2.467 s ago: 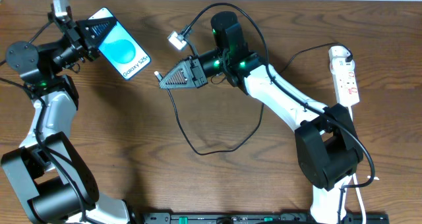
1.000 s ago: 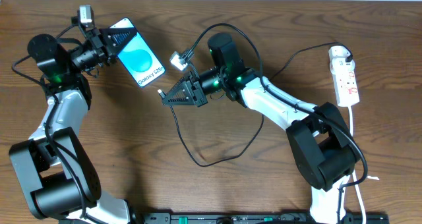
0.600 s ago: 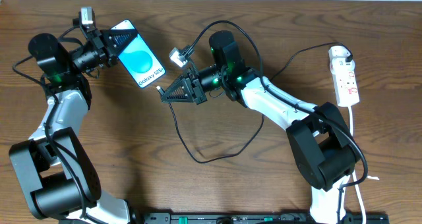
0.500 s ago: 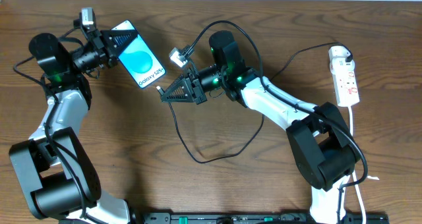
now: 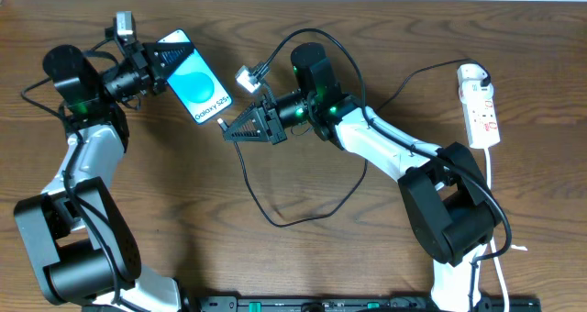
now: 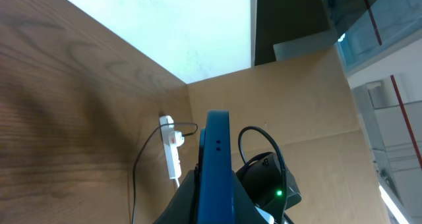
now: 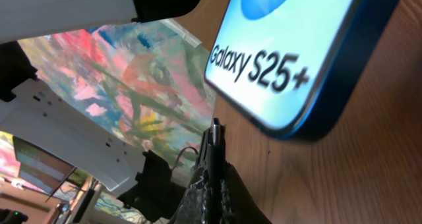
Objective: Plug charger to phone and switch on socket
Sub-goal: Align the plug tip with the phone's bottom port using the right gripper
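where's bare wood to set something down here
Widest free patch: the brown wooden table between the left arm and the loop of thin black charger cable. More bare wood lies between that loop and the near edge. Crowded around the blue-screened black phone, where left fingers and right fingers sit close.

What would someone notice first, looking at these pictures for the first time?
The bright blue phone stands out first, gripped at the upper left by the left gripper. Next is the right gripper in the middle, pinching the charger with its plug tip close to the phone's lower end. The white power strip lies far off at the right edge.
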`<state>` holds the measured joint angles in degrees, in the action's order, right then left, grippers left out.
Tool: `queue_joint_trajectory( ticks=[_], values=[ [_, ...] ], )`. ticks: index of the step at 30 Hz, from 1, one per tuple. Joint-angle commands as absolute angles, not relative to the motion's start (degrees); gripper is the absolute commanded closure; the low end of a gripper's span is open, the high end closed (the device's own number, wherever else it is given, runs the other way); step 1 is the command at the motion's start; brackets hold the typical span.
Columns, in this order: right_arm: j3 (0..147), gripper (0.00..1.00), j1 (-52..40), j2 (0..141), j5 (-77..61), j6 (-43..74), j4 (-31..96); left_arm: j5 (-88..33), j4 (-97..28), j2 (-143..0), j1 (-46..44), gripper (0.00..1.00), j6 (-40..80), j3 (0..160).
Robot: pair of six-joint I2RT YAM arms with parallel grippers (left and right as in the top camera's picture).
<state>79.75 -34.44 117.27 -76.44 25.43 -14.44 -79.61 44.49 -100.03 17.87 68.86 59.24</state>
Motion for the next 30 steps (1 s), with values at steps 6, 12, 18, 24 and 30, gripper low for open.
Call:
queue_joint_trajectory(
  ticks=[6,12,18,24,30],
  values=[
    [79.46,0.99,-34.59,117.69,-75.35,27.00,-14.59,-81.43,44.84,-100.05,17.37,0.93,67.85,59.22],
    [79.46,0.99,-34.59,117.69,-75.35,27.00,-14.59,-82.06,44.82,-100.05,17.37,0.92,67.72,59.22],
    [79.46,0.99,-34.54,117.69,-75.33,27.24,-14.61,-82.37,44.84,-100.05,17.37,0.92,67.72,59.22],
    [79.46,0.99,-34.54,117.69,-75.33,27.22,-14.61,-83.02,44.82,-100.05,17.37,0.93,67.72,59.22],
    [79.46,0.99,-34.54,117.69,-75.33,27.22,-14.63,-83.13,44.84,-100.05,17.37,0.93,67.70,59.22]
  ],
)
